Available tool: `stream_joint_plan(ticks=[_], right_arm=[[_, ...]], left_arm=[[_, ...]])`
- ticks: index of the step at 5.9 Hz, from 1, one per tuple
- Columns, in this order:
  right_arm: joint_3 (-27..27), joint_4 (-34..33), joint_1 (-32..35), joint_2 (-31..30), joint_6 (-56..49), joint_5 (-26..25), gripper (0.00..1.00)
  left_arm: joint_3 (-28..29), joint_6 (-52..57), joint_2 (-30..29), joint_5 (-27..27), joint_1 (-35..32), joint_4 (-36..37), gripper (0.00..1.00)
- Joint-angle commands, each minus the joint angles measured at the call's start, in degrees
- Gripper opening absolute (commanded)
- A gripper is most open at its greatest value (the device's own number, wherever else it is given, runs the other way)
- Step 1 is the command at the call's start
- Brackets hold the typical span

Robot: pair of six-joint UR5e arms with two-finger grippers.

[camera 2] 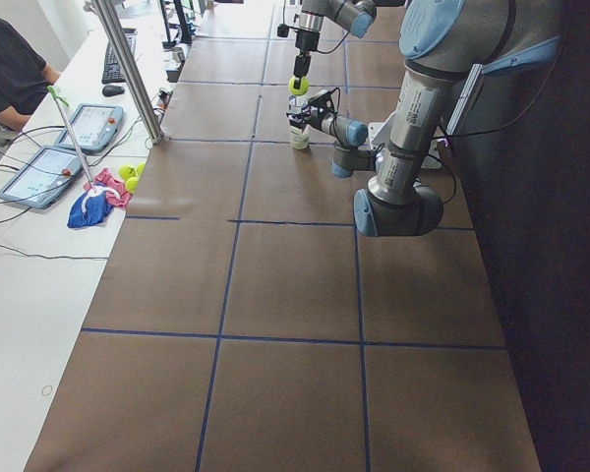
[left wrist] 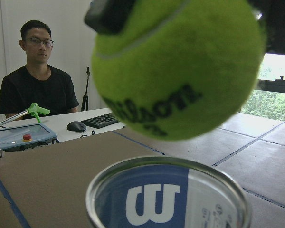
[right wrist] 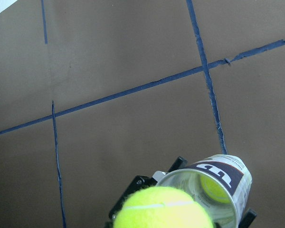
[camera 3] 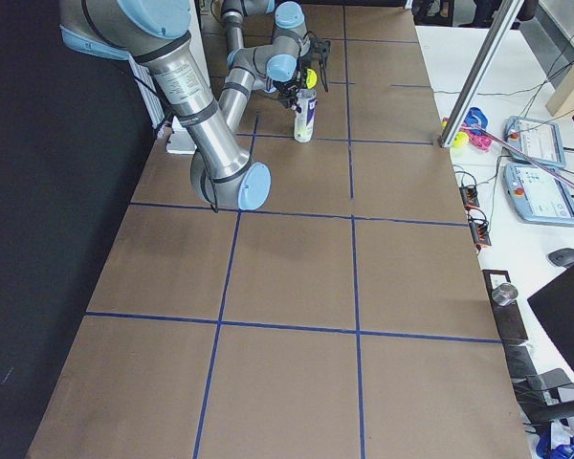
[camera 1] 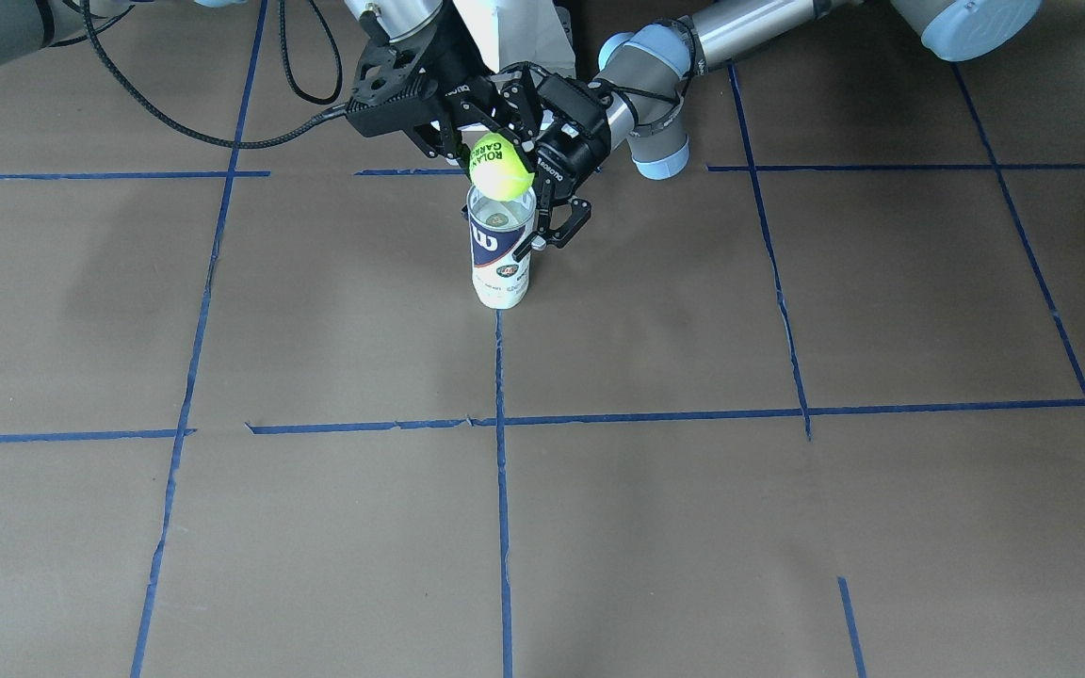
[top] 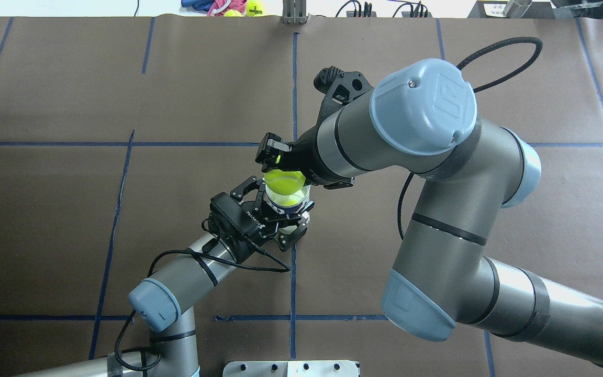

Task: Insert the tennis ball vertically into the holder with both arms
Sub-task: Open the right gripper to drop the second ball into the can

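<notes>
ball pinched by right gripper | left gripper clamps upright holder

A neon tennis ball with black lettering hangs just above the open rim of the holder, whose navy label shows a white W. Dark claw parts touch the ball's upper edges. Beyond the brown bench, a person in black sits by a keyboard and mouse.

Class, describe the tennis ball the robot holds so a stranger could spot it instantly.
Find the upright Wilson can near the table's middle, clamped by the left gripper. Directly above its open mouth, the right gripper holds the tennis ball: neon yellow-green, the only one held aloft.
</notes>
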Motion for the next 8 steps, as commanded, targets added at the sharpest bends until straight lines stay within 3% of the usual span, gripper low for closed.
stream_joint_plan(ticks=[1, 2, 3, 6, 7, 8], right_arm=[[-0.03, 0.08, -0.14, -0.12, -0.17, -0.19, 0.44], [-0.03, 0.00, -0.14, -0.12, 0.00, -0.37, 0.80], [-0.03, 0.00, -0.14, 0.06, 0.01, -1.59, 0.92], [0.06, 0.00, 0.38, 0.06, -0.26, -1.60, 0.92], [0.06, 0.00, 1.95, 0.06, -0.26, -1.25, 0.93], [0.06, 0.00, 3.27, 0.06, -0.34, -0.99, 0.93]], left_arm=[[0.00, 0.01, 0.00, 0.00, -0.04, 0.00, 0.87], [0.00, 0.01, 0.00, 0.00, -0.04, 0.00, 0.87], [-0.08, 0.01, 0.00, 0.00, -0.04, 0.00, 0.87], [-0.26, 0.01, 0.00, 0.00, -0.13, 0.00, 0.87], [-2.78, 0.09, 0.00, 0.09, -0.74, -0.35, 0.97], [-7.25, 0.18, 3.22, 0.35, -1.18, -0.26, 0.99]])
